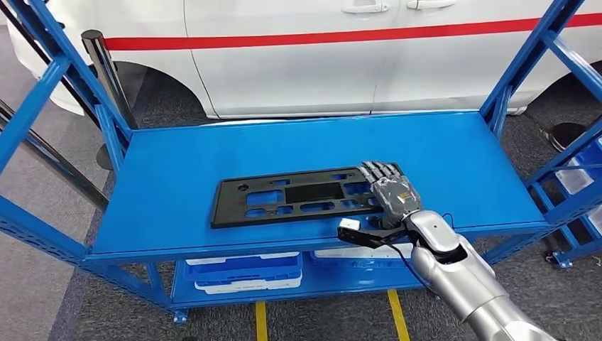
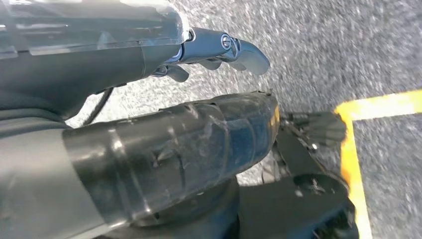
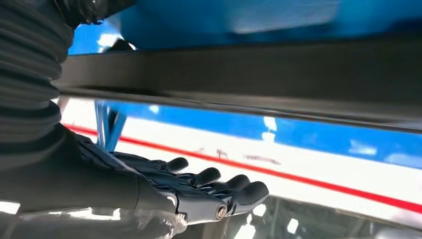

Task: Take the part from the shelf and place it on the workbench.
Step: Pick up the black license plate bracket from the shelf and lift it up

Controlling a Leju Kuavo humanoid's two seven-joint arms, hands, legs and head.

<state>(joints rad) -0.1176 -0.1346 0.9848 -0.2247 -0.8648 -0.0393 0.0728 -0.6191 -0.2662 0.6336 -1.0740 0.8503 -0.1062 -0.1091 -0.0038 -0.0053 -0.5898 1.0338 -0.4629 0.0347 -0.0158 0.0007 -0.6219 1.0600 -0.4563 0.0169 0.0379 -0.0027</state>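
Part first: from the head view we see the flat black perforated panel lying on the blue shelf, its far end stretching well away from our right hand, which hovers over the near end with fingers laid out straight over the panel's top face. Whether a thumb sits under the edge we cannot tell from here. Beyond the hand stands a white car with a red stripe; below the hand, on the lower level, lie blue trays. In the left wrist view our left hand hangs over speckled grey floor near a yellow line, fingers loosely curled and holding nothing. In the right wrist view the right hand's fingers show extended side by side, and the dark edge of the part runs just beside them, with a gap that we cannot judge well. We judge the step in hand to be positioning the right hand for the grasp. To do it well we should get the thumb beneath the edge before lifting, pinch firmly, and raise slowly, because a long panel held at one end will likely droop and twist.
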